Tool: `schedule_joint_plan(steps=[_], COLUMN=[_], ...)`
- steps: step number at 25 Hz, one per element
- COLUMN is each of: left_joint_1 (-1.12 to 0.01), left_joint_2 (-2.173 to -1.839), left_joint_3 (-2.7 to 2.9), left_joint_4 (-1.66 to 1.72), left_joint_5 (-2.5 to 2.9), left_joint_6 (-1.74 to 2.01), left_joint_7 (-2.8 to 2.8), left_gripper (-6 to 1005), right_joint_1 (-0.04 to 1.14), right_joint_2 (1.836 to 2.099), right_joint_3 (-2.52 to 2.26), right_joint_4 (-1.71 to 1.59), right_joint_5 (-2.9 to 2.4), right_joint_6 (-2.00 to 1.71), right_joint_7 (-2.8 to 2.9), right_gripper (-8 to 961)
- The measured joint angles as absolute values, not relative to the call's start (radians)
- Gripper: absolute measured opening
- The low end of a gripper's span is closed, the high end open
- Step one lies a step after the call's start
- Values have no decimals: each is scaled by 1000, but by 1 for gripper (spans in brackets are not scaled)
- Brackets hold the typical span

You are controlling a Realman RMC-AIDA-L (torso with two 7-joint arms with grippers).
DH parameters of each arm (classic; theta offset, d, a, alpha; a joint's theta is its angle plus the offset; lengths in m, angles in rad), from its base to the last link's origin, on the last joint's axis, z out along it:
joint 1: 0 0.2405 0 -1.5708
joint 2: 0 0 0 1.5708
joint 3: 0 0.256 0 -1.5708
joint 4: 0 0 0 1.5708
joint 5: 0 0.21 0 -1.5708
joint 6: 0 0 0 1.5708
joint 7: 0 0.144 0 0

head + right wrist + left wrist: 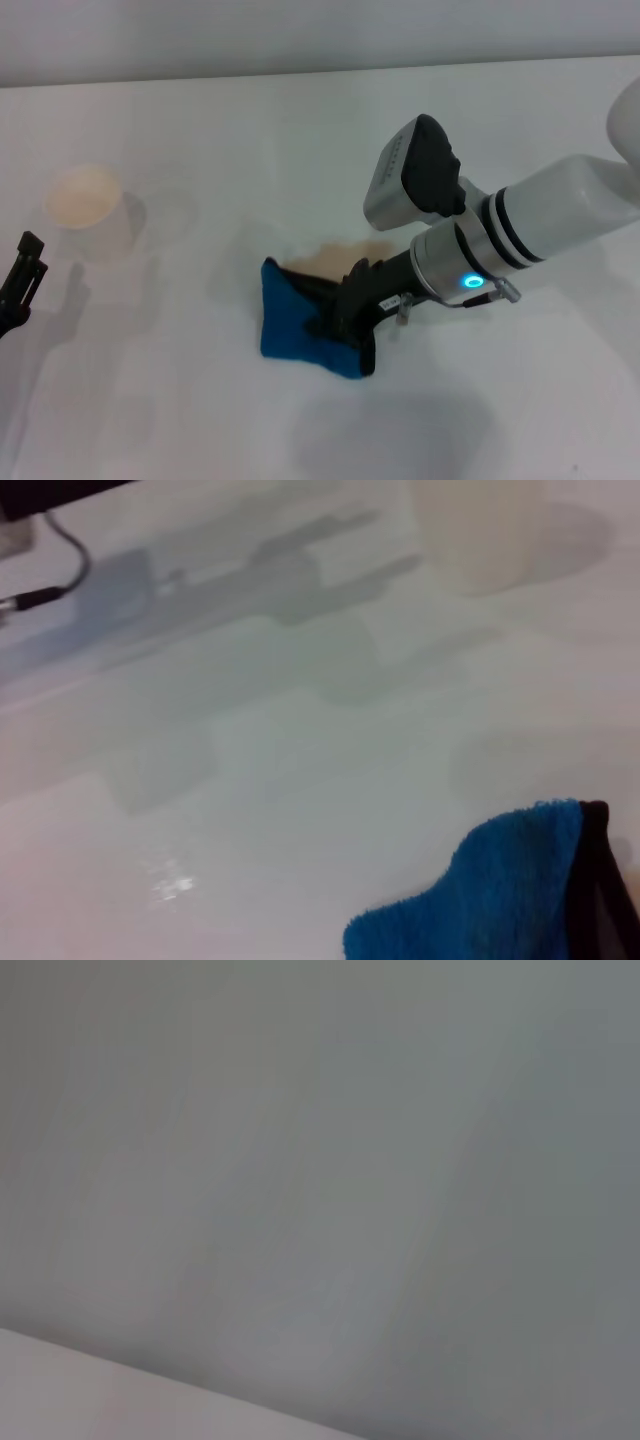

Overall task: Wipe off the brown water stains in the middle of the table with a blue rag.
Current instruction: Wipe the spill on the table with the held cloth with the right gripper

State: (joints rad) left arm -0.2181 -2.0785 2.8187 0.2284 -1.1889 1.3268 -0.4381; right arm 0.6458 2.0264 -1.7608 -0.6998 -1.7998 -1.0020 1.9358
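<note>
Right end effector (pixel 345 315) pressing blue rag (pixel 290 325), stains (pixel 335 258)

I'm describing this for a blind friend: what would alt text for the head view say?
The right gripper presses a blue rag onto a white table, beside a brown water stain. A white paper cup stands to the left, and the left gripper sits at the left edge.

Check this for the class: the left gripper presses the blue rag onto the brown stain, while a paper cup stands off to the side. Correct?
Not quite: the head view shows the right gripper pressing the blue rag onto the brown stain. The left gripper sits idle near the paper cup.
</note>
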Motion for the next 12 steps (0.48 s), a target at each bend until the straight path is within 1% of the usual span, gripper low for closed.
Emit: schedule_joint_plan(steps=[12], left_joint_1=[-219], left_joint_2=[-2079], left_joint_3=[2818], left_joint_4=[225], left_joint_5=[-1189], left_joint_6=[1327], left_joint_7=[-439], left_gripper=[785], right_joint_1=[657], right_joint_2=[2011], right_joint_3=[-1731], right_joint_4=[-642], right_joint_5=[-1805], right_joint_6=[-823], right_joint_7=[1937], right_gripper=[101])
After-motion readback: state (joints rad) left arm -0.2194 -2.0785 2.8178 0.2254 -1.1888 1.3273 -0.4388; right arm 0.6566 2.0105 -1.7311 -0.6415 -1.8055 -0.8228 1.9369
